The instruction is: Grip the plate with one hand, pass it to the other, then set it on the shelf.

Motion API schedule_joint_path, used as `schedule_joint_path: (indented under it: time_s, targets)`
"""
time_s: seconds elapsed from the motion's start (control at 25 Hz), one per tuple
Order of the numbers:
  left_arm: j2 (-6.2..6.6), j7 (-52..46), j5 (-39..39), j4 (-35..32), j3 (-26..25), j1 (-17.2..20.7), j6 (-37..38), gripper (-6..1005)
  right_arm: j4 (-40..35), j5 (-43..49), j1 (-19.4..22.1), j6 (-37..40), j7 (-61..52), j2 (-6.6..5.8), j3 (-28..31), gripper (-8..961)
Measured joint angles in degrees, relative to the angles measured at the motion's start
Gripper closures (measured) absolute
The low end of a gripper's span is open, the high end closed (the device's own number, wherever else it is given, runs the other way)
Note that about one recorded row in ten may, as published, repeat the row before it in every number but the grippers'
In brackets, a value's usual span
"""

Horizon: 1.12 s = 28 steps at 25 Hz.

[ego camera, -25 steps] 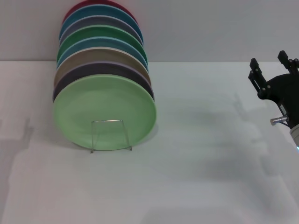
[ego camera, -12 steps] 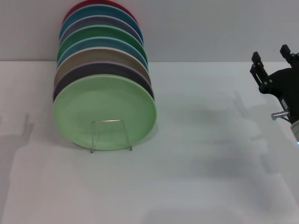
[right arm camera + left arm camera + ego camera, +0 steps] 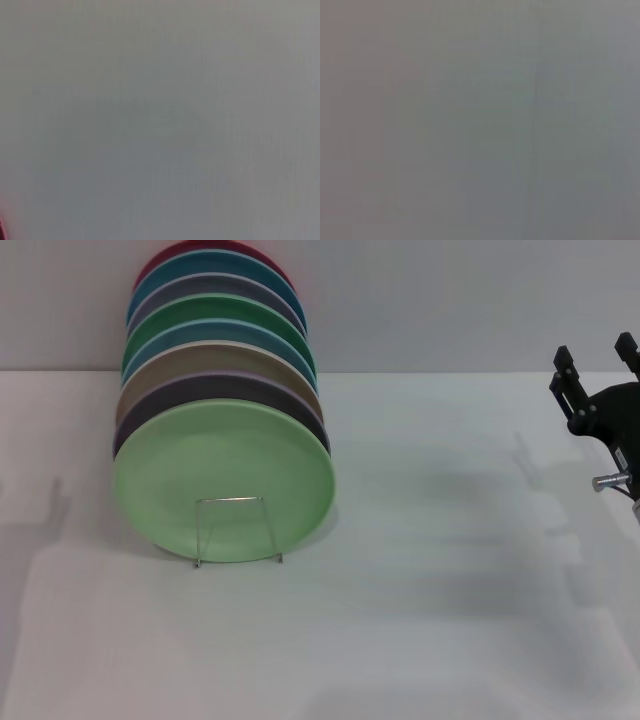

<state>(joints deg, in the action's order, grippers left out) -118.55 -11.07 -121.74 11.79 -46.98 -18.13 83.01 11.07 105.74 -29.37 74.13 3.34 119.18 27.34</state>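
The light mint-green plate (image 3: 224, 478) stands on edge at the front of a row of plates, leaning in the thin silver wire shelf (image 3: 236, 530) on the white table. My right gripper (image 3: 597, 364) is open and empty at the far right edge of the head view, well away from the plate, fingers pointing up. My left gripper is out of view. Both wrist views show only a plain grey surface.
Behind the mint plate stand several more plates on edge, among them a dark lilac one (image 3: 230, 388), a tan one (image 3: 215, 353), a darker green one (image 3: 215, 312) and a red one (image 3: 190, 250). The white table (image 3: 430, 590) spreads out to the right and front.
My right gripper has moved to the right and slightly up, toward the edge of the head view. The plate and the shelf have not moved.
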Motion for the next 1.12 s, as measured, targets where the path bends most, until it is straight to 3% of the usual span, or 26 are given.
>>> schedule_joint_path:
  time_s: [1.12]
  targets:
    - [-0.1,0.0,0.0,-0.5,-0.5,-0.7,0.5,244,-0.2,-0.1,-0.1,0.5,0.4,0.09,0.5,270]
